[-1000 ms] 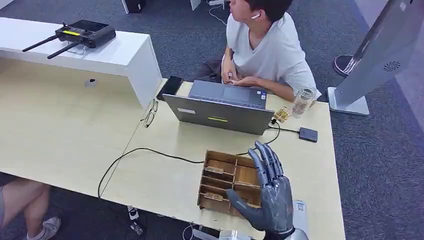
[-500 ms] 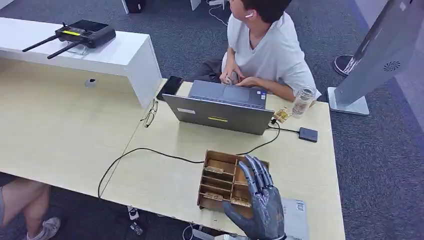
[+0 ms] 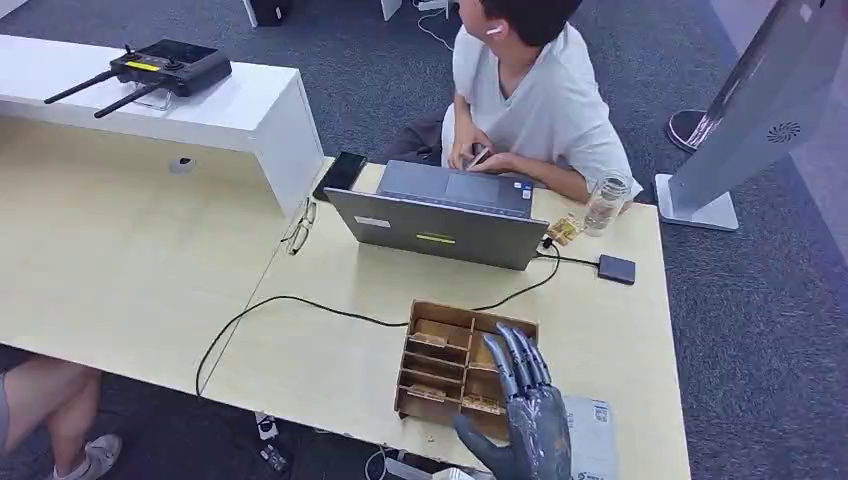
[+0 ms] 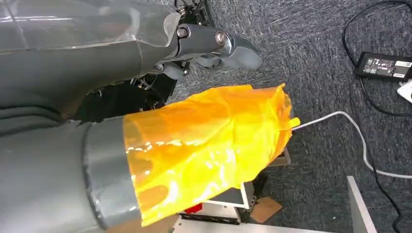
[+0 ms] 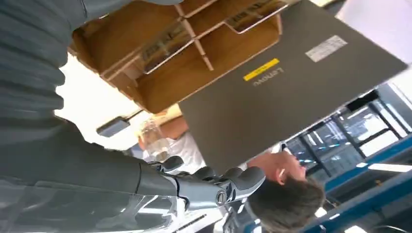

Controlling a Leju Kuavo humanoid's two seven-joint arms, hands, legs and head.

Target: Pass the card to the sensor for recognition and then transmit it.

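Hovering over the wooden box (image 3: 440,355) of cards, right robot hand (image 3: 525,415), fingers close together, empty.

The pale beige wooden surface (image 3: 130,270) carries a brown compartmented wooden box (image 3: 450,350), a grey laptop (image 3: 440,225) with a small yellow label on its lid, and a thin black cable (image 3: 290,300). The dark grey right hand (image 3: 530,425) has glossy metallic fingers (image 3: 515,360). A black antennaed device (image 3: 165,65) with a yellow strip sits on a white raised counter (image 3: 230,115). The carpet floor (image 3: 760,320) is speckled dark blue-grey. In the left wrist view, translucent orange film (image 4: 209,145) wraps a grey arm.
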